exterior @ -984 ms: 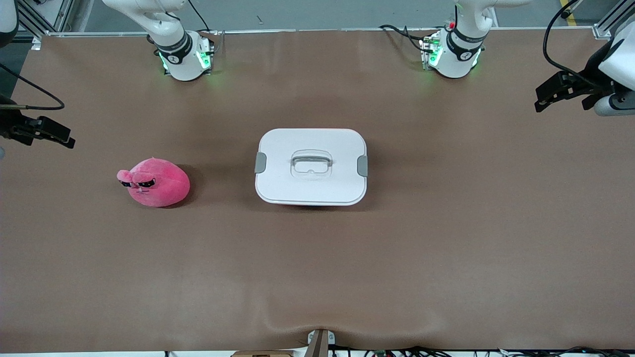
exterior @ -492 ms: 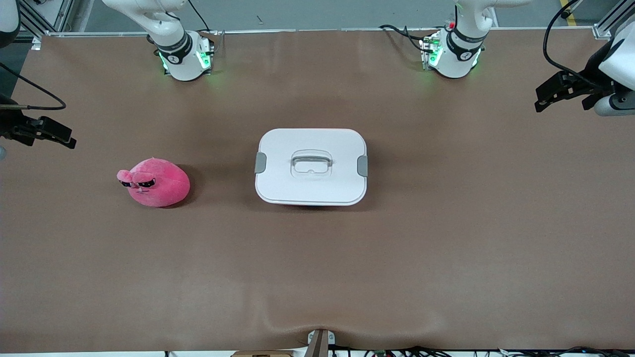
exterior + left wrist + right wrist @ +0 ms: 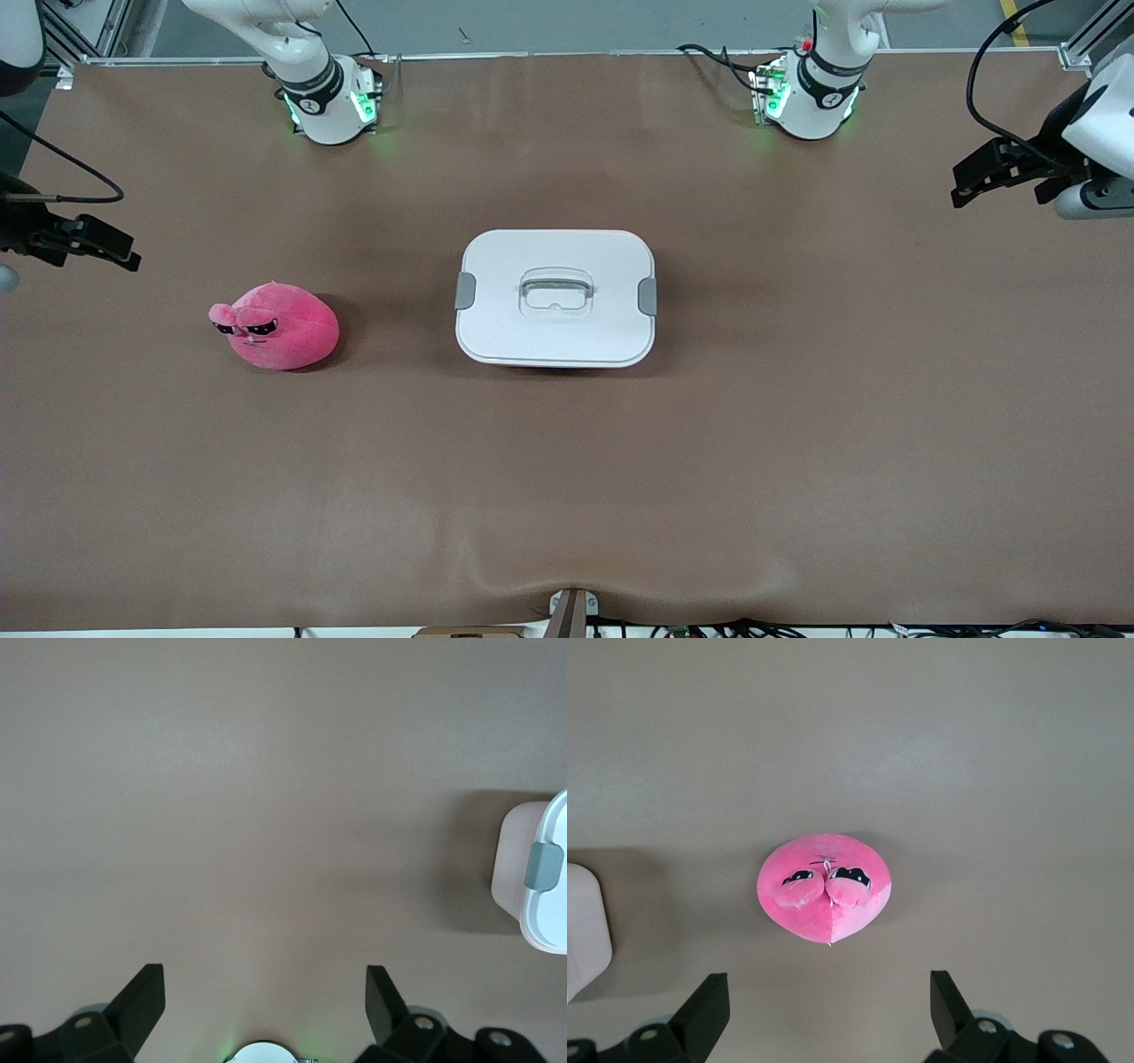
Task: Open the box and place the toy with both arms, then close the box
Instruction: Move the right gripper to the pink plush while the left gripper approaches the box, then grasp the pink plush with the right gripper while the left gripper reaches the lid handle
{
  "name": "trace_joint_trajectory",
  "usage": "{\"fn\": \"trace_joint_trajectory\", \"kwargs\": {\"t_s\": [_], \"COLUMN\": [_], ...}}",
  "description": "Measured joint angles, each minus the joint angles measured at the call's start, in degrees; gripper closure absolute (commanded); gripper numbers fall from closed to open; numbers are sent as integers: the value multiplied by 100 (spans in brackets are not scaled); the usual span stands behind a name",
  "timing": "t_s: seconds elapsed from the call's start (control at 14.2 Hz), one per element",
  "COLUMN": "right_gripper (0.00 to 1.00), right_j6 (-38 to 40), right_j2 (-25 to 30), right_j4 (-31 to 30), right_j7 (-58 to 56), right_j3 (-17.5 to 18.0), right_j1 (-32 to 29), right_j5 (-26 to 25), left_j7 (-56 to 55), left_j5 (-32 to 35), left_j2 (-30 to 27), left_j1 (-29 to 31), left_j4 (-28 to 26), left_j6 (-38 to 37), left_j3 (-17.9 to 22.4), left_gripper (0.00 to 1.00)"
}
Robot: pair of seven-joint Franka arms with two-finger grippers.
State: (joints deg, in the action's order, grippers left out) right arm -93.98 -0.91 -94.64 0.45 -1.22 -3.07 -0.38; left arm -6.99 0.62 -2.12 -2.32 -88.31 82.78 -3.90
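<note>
The box stands shut in the middle of the table, its white lid on and a grey clip at each end. Its pink wall and one clip show in the left wrist view. The pink plush toy lies beside the box, toward the right arm's end of the table, and also shows in the right wrist view. My right gripper hangs open and empty over the table past the toy. My left gripper hangs open and empty over the table at the left arm's end.
The brown table cover is bare around the box and the toy. Both arm bases glow green at the table's edge farthest from the front camera. A small mount sits at the nearest edge.
Both grippers have shifted slightly over the ends of the table. The box and the toy have not moved.
</note>
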Motion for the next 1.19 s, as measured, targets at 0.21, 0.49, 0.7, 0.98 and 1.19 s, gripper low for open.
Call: {"fn": "trace_joint_trajectory", "kwargs": {"t_s": [0.21, 0.49, 0.7, 0.98, 1.19], "right_gripper": [0, 0, 0, 0, 0], "right_j6": [-110, -636, -697, -1244, -1821], "right_j2": [-45, -153, -314, -489, -548], "right_j4": [-124, -528, -631, -918, -1412], "right_j7": [-7, -8, -8, -307, -404], "right_j3": [8, 16, 29, 14, -9], "right_j1": [48, 233, 389, 405, 403], "right_j5": [0, 0, 0, 0, 0], "left_j7": [-1, -8, -151, -1588, -3031], "left_j5": [-1, -1, -2, -31, -34], "left_j2": [310, 966, 1351, 1456, 1470], "left_j1": [-18, -210, -325, -763, -1297], "left_j4": [-2, 90, 376, 521, 531], "left_j6": [32, 234, 261, 309, 392], "left_j3": [-41, -57, -62, -81, -101], "left_gripper": [0, 0, 0, 0, 0]}}
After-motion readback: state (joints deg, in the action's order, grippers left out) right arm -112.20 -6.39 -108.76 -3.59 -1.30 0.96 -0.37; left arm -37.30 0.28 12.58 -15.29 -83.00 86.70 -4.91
